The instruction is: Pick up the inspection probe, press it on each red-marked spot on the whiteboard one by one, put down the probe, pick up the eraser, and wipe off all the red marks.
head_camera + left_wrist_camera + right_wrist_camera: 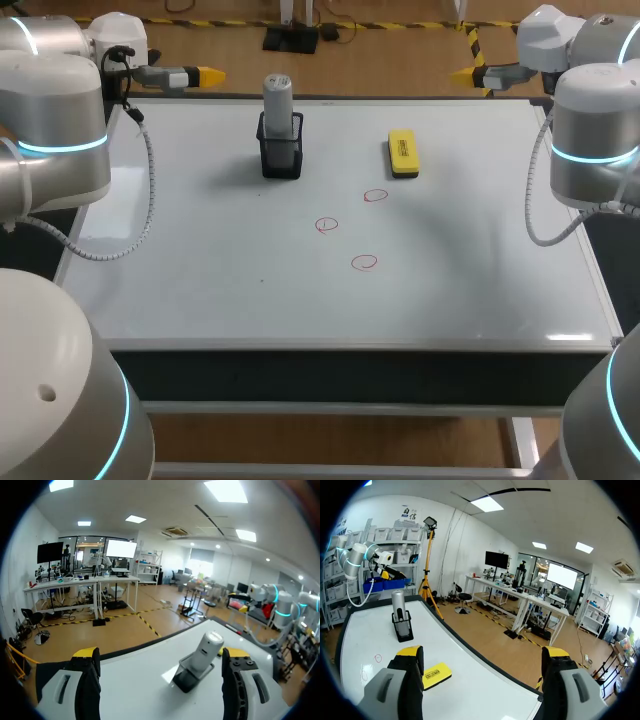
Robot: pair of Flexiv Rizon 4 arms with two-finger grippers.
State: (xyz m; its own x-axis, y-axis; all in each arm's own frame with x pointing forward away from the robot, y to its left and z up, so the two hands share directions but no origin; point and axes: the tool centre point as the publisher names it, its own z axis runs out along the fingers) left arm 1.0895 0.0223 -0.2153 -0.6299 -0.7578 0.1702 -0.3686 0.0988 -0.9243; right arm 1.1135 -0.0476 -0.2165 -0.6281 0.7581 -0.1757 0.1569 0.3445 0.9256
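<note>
Left gripper at far left corner, fingers spread wide, grey inspection probe upright in black holder on whiteboard, three red circles mid-board, yellow eraser beyond them, right gripper far right, fingers likewise apart

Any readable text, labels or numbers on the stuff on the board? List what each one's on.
No text can be quoted; nothing is legible.
Yellow rectangular eraser: dark print on its top face, too small and blurred to read.
Grey cylindrical probe in the black holder: no label legible.
White whiteboard: only three hand-drawn red circle marks, not letters or numbers.
</note>
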